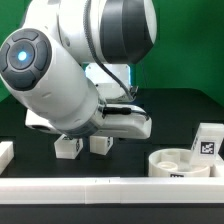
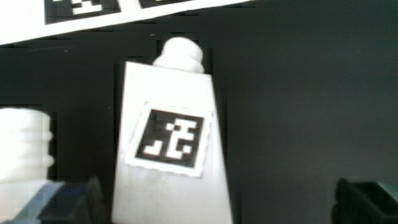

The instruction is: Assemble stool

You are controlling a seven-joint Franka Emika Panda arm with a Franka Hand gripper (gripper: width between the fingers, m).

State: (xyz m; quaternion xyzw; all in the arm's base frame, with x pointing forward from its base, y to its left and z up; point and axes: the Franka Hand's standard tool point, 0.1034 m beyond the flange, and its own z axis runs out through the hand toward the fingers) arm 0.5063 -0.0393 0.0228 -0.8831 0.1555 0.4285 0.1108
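In the wrist view a white stool leg [image 2: 169, 140] with a black-and-white tag and a round peg at its far end lies on the black table. My gripper [image 2: 217, 205] is open and low over it. The leg's near end lies between the jaws, close to one dark fingertip [image 2: 68, 200], with a wide gap to the other. A second leg [image 2: 22, 145] lies beside it. In the exterior view two legs [image 1: 68, 147] [image 1: 100, 143] show under the arm, which hides my fingers. The round seat [image 1: 185, 163] sits at the exterior view's right, with a tagged third leg [image 1: 208, 140] behind it.
The marker board [image 2: 107, 15] lies beyond the leg's peg end. A long white border bar [image 1: 100, 188] runs along the front edge, and another bar end [image 1: 5, 155] sits at the exterior view's left. The arm's bulk [image 1: 60, 80] fills the upper left.
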